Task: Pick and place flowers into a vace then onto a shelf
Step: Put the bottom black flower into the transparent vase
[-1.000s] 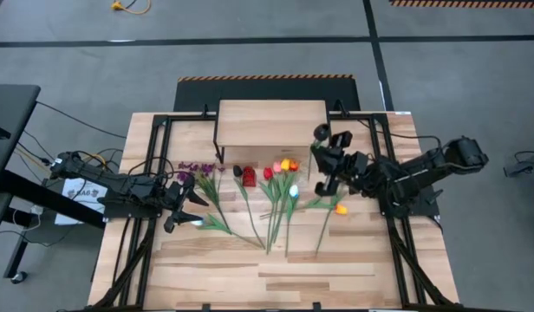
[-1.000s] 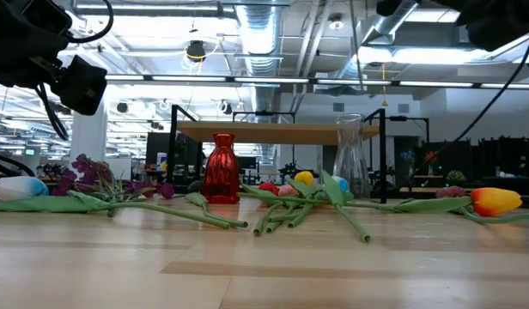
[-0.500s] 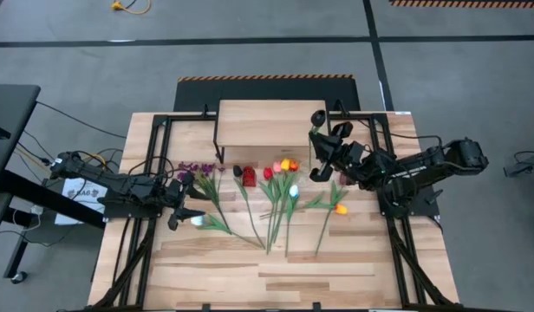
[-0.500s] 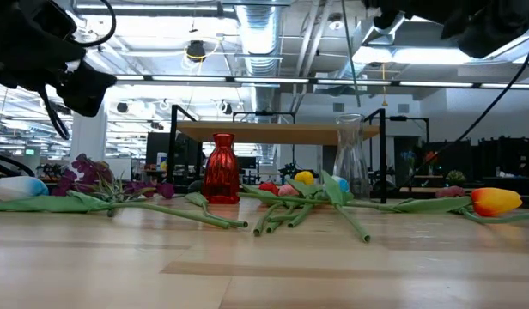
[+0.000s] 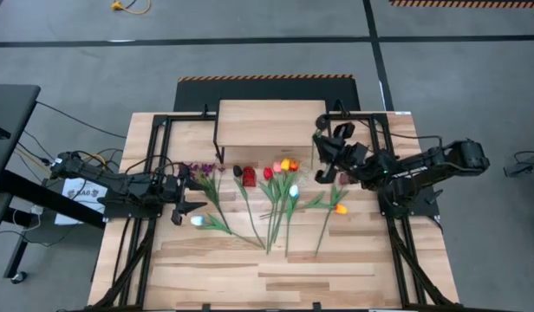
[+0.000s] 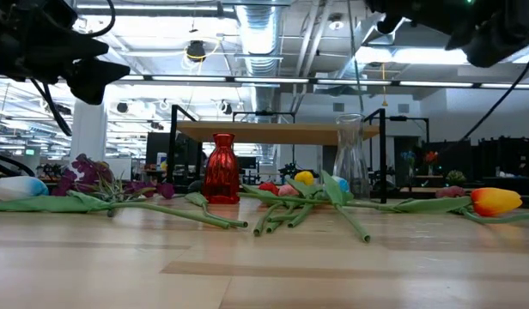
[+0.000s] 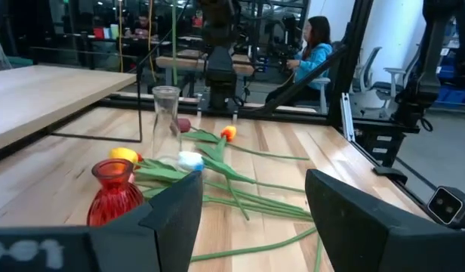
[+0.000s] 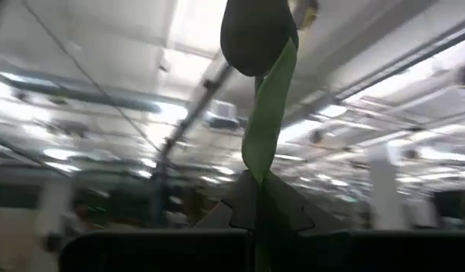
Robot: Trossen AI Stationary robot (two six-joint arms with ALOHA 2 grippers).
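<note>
Holding a near-black tulip (image 8: 255, 34) by its green stem, the right gripper (image 5: 324, 143) stands raised above the table near the right front corner of the shelf (image 5: 271, 123), its fingers pressed together on the stem. In the right wrist view the stem runs straight out from between the fingers with the dark bloom at the far end, so the long axis of the flower lies in line with the gripper. The clear glass vase (image 6: 351, 168) stands on the table just below and beside this gripper, in front of the shelf; judged from the task, the stem end must be brought over the vase mouth and turned to vertical before lowering. The right arm is the nearer one to this vase. The left gripper (image 5: 182, 192) hovers with fingers spread and empty by the purple blossoms (image 5: 196, 170), with the white tulip (image 5: 198, 221) just beside it and the red vase (image 7: 113, 192) ahead of it.
</note>
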